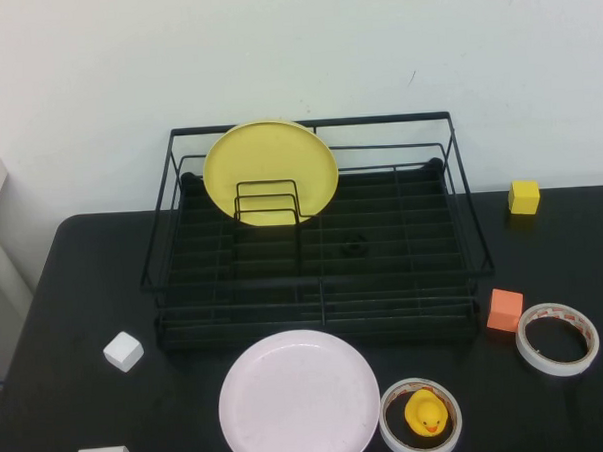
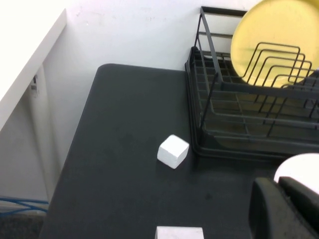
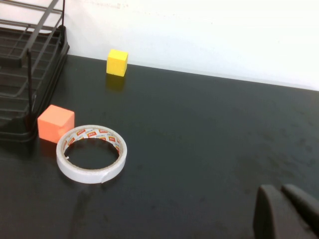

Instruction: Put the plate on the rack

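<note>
We judge the plate [image 1: 299, 398] stiff, slick, flat: grip its six-o'clock rim. Left claw [image 2: 279, 209] and right claw [image 3: 284, 211] sit closed, empty.

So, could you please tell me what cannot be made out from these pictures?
- Both arms: absent from the high view.
- Left hand: shut, cut off by its wrist view's edge.
- Right hand: shut, likewise cut off.
- Plate: near rim cut by the high view's edge; a sliver in the left wrist view.
- Yellow plate: lower part behind the rack's dividers.

Bright even light, soft shadows, slightly soft focus
</note>
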{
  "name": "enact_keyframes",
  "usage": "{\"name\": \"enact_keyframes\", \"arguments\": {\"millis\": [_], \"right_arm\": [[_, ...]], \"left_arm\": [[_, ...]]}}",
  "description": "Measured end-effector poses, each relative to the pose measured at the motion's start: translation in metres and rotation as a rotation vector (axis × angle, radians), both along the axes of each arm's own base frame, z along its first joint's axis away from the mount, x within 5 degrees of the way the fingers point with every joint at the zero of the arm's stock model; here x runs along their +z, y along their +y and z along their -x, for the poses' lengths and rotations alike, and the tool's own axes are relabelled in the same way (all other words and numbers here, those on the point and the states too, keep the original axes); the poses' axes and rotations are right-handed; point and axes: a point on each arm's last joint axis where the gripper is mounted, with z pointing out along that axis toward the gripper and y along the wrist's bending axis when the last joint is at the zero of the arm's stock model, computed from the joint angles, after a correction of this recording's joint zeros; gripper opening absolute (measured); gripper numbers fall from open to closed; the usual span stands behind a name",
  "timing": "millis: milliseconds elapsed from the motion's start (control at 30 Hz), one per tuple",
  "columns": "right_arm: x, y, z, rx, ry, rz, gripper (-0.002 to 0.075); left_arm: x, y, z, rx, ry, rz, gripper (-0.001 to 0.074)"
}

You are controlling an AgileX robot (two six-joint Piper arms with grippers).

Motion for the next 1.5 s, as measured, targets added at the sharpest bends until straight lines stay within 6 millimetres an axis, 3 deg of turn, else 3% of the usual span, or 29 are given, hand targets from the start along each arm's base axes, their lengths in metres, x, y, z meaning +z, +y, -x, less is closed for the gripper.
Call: {"name": "enact_keyframes", "arguments": {"millis": [233,333,533,800,1033,1167,1300,1400,1500], "right_arm": [[0.002,0.0,-0.001,0.003,-0.024,0.006,0.0],[0.007,0.001,-0.003,0.013,-0.107,0.016,0.0],[0.043,0.005,-0.005,0.059,-0.504,0.065,0.0],[0.085,0.012,0.013,0.119,-1.014,0.11,0.0],[0.097,0.012,0.025,0.151,-1.207,-0.012,0.0],[0.101,0.011,0.023,0.143,-1.156,-0.029,0.0],[0.128,0.01,0.022,0.096,-0.925,-0.018,0.0],[0.15,0.007,0.024,0.056,-0.768,-0.007,0.0],[0.16,0.003,0.015,0.016,-0.579,-0.03,0.0]], "left_arm": [[0.003,0.0,-0.001,0.01,-0.043,0.027,-0.0002],[0.012,0.001,-0.003,0.025,-0.138,0.047,-0.0002],[0.04,0.005,-0.002,0.06,-0.448,0.076,-0.0002],[0.066,0.009,0.008,0.093,-0.76,0.111,-0.0002],[0.073,0.009,0.012,0.068,-0.837,0.247,-0.0001],[0.091,0.005,0.012,0.04,-0.717,0.179,-0.0002],[0.126,0.005,0.019,0.039,-0.599,0.142,-0.0001],[0.143,0.004,0.011,0.042,-0.476,0.114,-0.0001],[0.145,0.003,-0.008,0.048,-0.33,0.091,-0.0001]]}}
